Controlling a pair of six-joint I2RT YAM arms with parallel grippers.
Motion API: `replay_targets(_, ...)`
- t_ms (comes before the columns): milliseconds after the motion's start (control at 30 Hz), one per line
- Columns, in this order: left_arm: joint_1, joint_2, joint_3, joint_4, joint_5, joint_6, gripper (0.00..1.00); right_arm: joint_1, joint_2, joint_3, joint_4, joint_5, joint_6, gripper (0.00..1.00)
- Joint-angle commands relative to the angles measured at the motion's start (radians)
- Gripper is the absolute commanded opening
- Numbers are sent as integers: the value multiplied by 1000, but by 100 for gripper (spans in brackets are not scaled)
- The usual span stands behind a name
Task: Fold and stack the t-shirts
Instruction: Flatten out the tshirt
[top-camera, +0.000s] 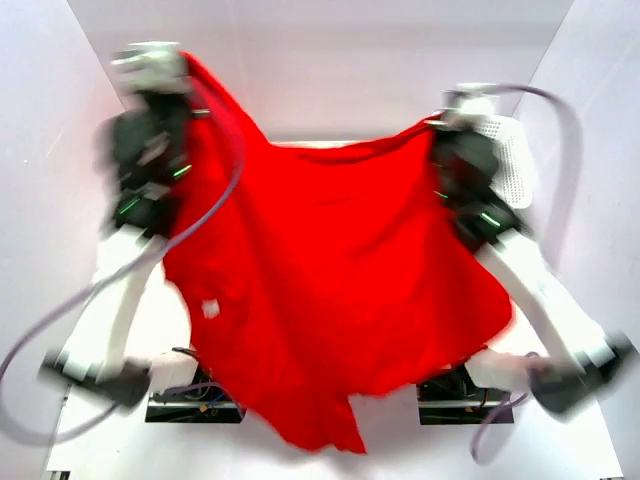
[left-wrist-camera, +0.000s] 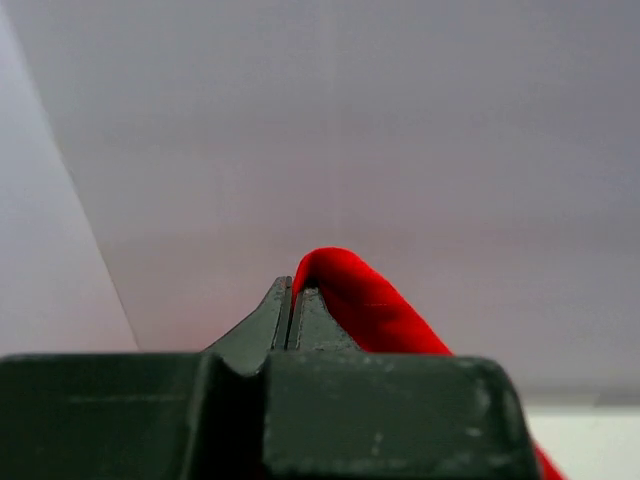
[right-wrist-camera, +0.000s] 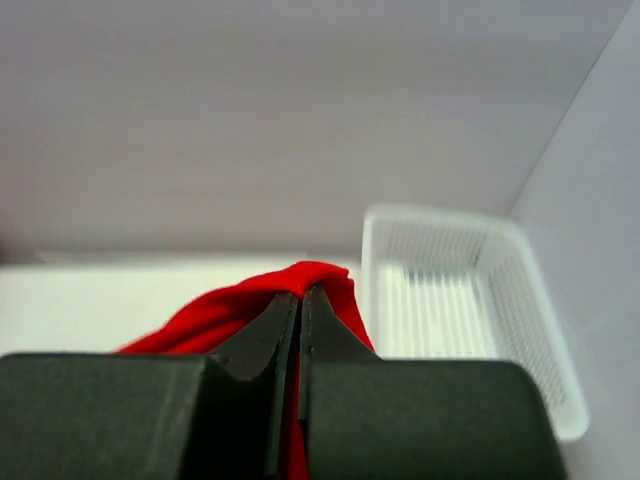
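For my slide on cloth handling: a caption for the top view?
Left arm and right arm, jaws shut, hold one red t-shirt spread in the air between them.

The t-shirt (top-camera: 330, 290) hangs over the bench (top-camera: 420, 450), strung between the left hand (left-wrist-camera: 290, 295) at ten o'clock and the right hand (right-wrist-camera: 300, 300) at two o'clock; the basket (top-camera: 510, 160) sits just beyond the right hand.

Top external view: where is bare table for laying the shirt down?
Bare table shows along the near edge and, in the right wrist view, left of the basket. The middle is hidden under the t-shirt that the left gripper and right gripper hold aloft.
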Motion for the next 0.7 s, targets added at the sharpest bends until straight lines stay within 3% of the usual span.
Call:
replay_targets(0,22,188,-123,107,-134,48,0,-29,211,-29,93,167,107,0)
replay_targets(33,42,238,-132,118,-117,48,0,-41,262,-9,70,155,126,0)
replay_targets(67,65,295,-132,130,-117,48,0,-54,414,6,62,134,153,0)
replay_targets(100,78,420,-119,148,-117,34,0,-80,469,26,48,115,190,0)
replay_targets(167,107,557,-85,176,-101,34,0,-95,625,149,-8,57,219,0)
replay_targets(233,136,776,77,176,-74,23,0,-124,864,320,-86,-24,221,0)
replay_targets(333,160,1017,220,136,15,14,0,-158,1024,535,-169,-125,223,0)
replay_targets(467,179,1110,280,214,124,-12,0,-189,1207,689,-197,-219,194,0)
replay_targets(667,188,1135,247,260,207,-3,0,-230,1293,766,-151,-334,201,0)
